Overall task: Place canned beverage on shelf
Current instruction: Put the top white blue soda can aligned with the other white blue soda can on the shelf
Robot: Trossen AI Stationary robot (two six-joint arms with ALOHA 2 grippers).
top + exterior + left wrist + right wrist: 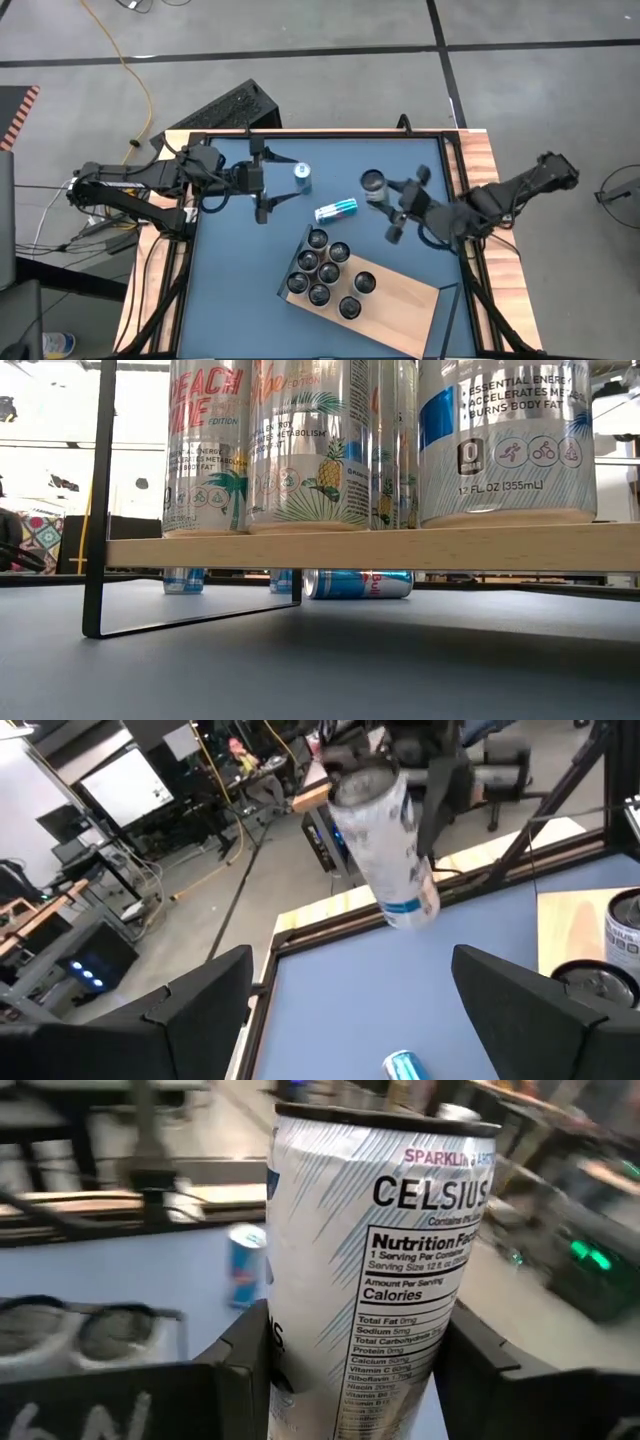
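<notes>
— Right arm?
— My right gripper (350, 1370) clamps the Celsius can (385, 1250); overhead, it hangs above the table beyond the shelf (400, 300).
— Left?
— Left gripper (262, 190) stands spread, empty, beside an upright blue can (302, 176). The low and right wrist views show can labels.

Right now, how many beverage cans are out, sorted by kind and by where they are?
Tall cans standing on the shelf: 8
Tall Celsius can gripped in the right end effector: 1
Small blue cans on the table: 3, two upright ones and one lying on its side
Total: 12 cans
</notes>
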